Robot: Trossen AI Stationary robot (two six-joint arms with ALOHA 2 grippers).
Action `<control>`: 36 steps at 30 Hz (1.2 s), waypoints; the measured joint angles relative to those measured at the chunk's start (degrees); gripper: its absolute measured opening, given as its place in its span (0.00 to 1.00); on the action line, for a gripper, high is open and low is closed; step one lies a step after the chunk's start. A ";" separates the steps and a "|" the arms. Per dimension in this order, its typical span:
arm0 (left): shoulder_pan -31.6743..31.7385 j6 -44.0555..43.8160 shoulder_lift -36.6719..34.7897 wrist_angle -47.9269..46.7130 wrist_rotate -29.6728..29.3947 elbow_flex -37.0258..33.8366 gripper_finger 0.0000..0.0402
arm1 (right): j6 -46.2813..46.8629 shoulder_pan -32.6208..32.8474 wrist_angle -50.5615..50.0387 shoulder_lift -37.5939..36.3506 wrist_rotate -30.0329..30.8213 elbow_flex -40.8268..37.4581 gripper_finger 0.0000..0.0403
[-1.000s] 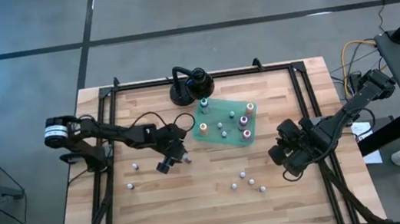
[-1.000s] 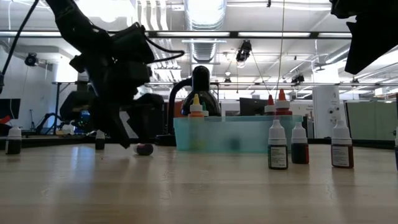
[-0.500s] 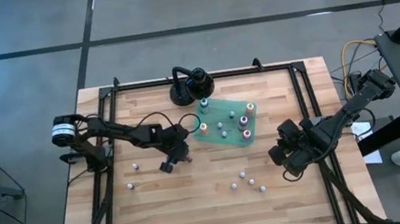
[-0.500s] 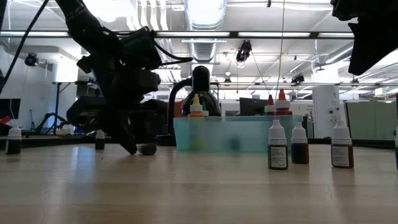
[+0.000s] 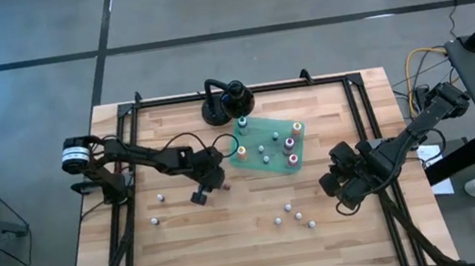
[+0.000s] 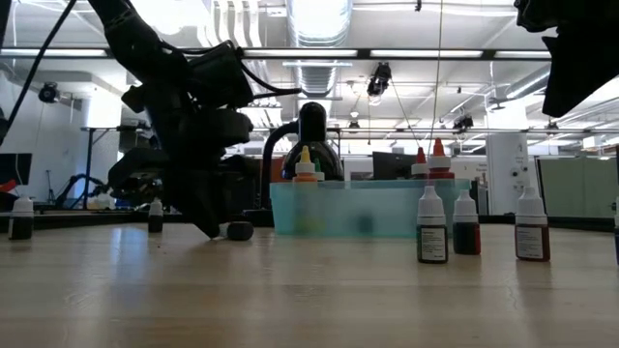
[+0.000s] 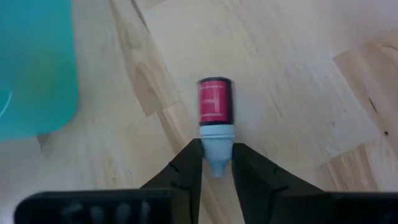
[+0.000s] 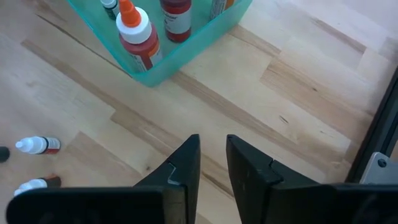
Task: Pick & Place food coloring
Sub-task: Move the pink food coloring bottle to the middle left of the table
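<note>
Left gripper [image 7: 217, 163] is down on the table [image 5: 234, 244] beside the teal tray [image 5: 271, 163], fingers clamped on the white cap of a red-label food coloring bottle [image 7: 214, 109] lying flat, body pointing away. Right gripper [image 8: 212, 163] hovers near the tray, nearly closed, empty.

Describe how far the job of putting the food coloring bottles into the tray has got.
Done: several bottles stand in the teal tray. In hand: the left gripper has its fingers closing on the cap end of a red bottle lying on the table beside the tray. Left: the loose bottles in front of the tray and two more to its left. The right gripper waits above the table, holding nothing.
</note>
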 joint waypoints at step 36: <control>-0.07 -39.15 2.60 -54.01 -3.91 24.36 0.10 | -2.44 0.00 -0.11 0.02 0.22 -0.02 0.19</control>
